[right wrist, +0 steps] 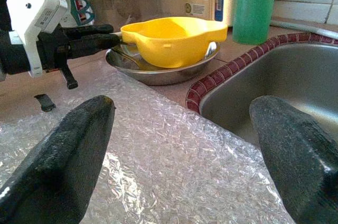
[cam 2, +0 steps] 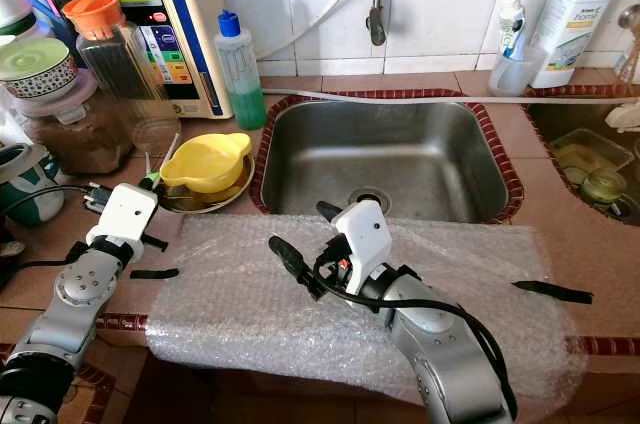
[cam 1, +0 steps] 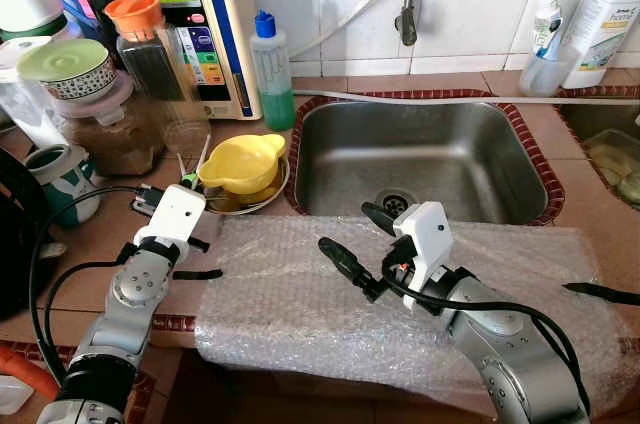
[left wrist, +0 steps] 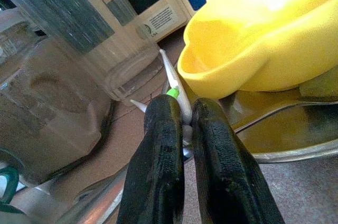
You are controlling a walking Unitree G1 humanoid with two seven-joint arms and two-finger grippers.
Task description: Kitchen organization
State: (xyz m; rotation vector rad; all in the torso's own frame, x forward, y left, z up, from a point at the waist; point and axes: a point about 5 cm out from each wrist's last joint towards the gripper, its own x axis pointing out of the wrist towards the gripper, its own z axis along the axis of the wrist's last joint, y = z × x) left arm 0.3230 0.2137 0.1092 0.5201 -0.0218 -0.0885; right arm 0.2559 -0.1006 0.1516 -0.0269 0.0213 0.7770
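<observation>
A yellow plastic jug [cam 1: 240, 164] lies in a steel bowl [cam 1: 272, 196] on the counter, left of the sink [cam 1: 420, 159]. My left gripper [left wrist: 182, 112] is at the bowl's left rim, beside the jug. Its fingers [left wrist: 158, 150] are shut on a thin white two-pronged utensil [left wrist: 171, 76] with a green part that leans out of the bowl. My right gripper [cam 1: 358, 236] hovers open above the bubble wrap [cam 1: 290, 314] spread over the counter's front edge. It points left toward the bowl, with nothing between its fingers [right wrist: 58, 155].
Jars [cam 1: 150, 54], a water purifier [cam 1: 200, 24] and a green liquid bottle [cam 1: 272, 69] stand behind the bowl. Bottles [cam 1: 600, 14] stand at the back right. A small black piece [cam 1: 600, 293] lies on the wrap's right end. A second basin [cam 2: 590, 169] is at far right.
</observation>
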